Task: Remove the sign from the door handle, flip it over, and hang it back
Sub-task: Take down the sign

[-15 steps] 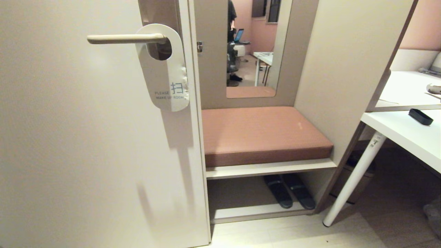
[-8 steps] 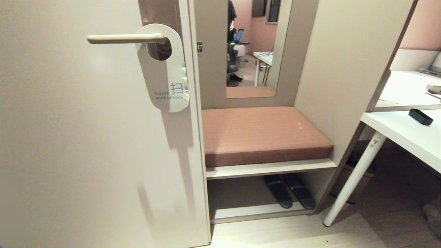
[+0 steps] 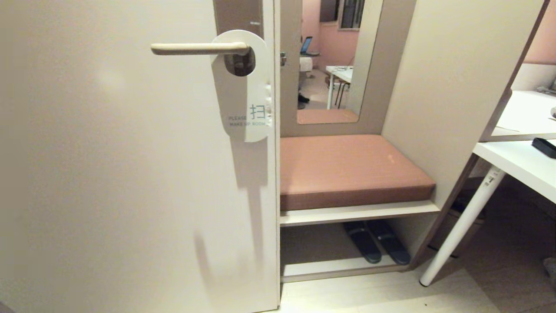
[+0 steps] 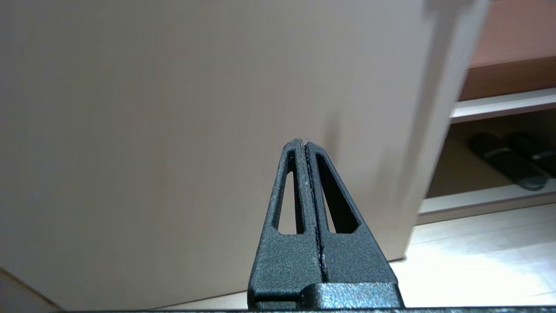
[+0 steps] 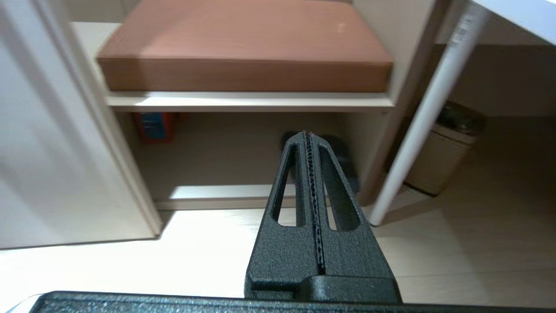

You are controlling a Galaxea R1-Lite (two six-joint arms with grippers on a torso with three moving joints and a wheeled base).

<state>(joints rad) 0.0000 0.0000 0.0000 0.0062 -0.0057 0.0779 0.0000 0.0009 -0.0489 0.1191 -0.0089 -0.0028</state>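
Head view hides both grippers, jaws pressed together; sign (image 3: 245, 93) text faint.

Past the right gripper (image 5: 309, 135), its closed fingers hide most of the slippers (image 5: 343, 158). The backplate (image 3: 238, 17) is cut off above the sign (image 3: 245, 93).

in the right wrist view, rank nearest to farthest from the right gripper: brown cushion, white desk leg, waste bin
From the right gripper, which is shut:
1. white desk leg, just off to its side
2. brown cushion, up on the bench
3. waste bin, behind the leg
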